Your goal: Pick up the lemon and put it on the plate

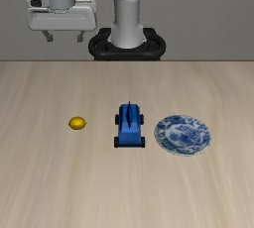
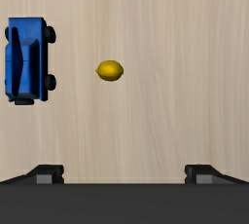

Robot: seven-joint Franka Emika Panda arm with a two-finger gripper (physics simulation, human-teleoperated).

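Pale wood-grain tabletop (image 1: 40, 182) with a plain grey wall (image 1: 218, 14) behind it, pretty bare setup overall.

Starting at the exterior view's left: the gripper (image 1: 62, 38) hangs well above the table, back near the wall side. Its two fingers point down and are spread wide apart with nothing between them, so it's not holding anything.

Below it and a bit toward the exterior view's right is the lemon (image 1: 77, 124). It's small and yellow, just lying on bare wood and touching nothing.

Next over is a blue toy car (image 1: 129, 127) with black wheels, its long side running toward the robot base (image 1: 127, 44). It's near the lemon but clearly apart from it.

Then comes the plate (image 1: 184, 134), round with a blue-and-white pattern and nothing on it, sitting close beside the car without touching. So the car sits between lemon and plate, and the lemon is well apart from the plate.

The wrist view backs this up. The lemon (image 2: 110, 70) lies on the wood out ahead of the dark fingertips (image 2: 46, 172), roughly in the lane between the two of them but well clear of both. The toy car (image 2: 27, 59) is off to one side of the lemon with a gap between them.
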